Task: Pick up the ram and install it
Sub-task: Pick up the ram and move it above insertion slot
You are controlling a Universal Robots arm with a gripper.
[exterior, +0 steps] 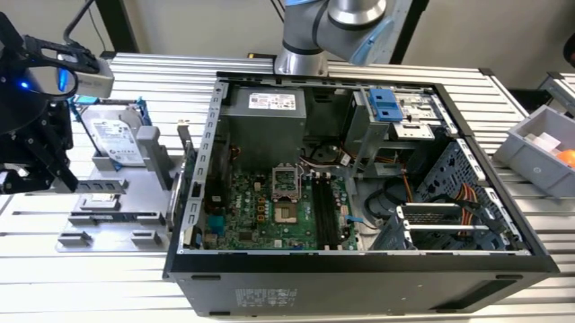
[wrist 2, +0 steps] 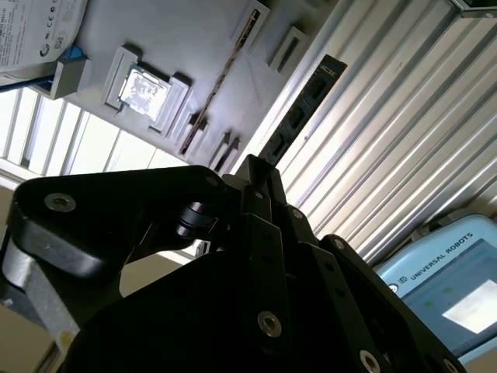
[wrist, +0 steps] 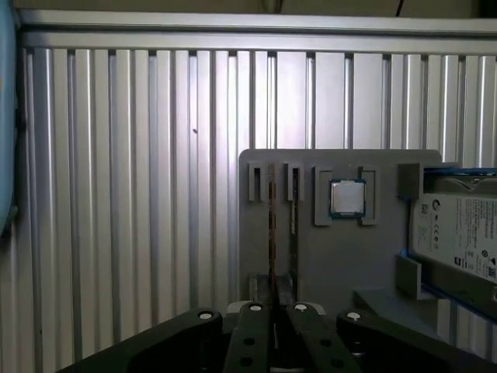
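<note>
Ram (wrist 2: 301, 105) is sitting clamped by one end in the gripper (wrist 2: 256, 165) near the tray (wrist: 365, 256). It's looking light, thin, fragile imo, so it's wanting edge grips, not chips.

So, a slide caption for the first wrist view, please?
Gripper near the ram, on edge in a gray tray beside the processor chip.

black tool (wrist: 276, 312), grey tray (wrist: 342, 256), ribbed silver table (wrist: 116, 194).

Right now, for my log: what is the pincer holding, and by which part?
Seemingly the thin dark ram stick, pinched where it disappears into the pincer.
</note>
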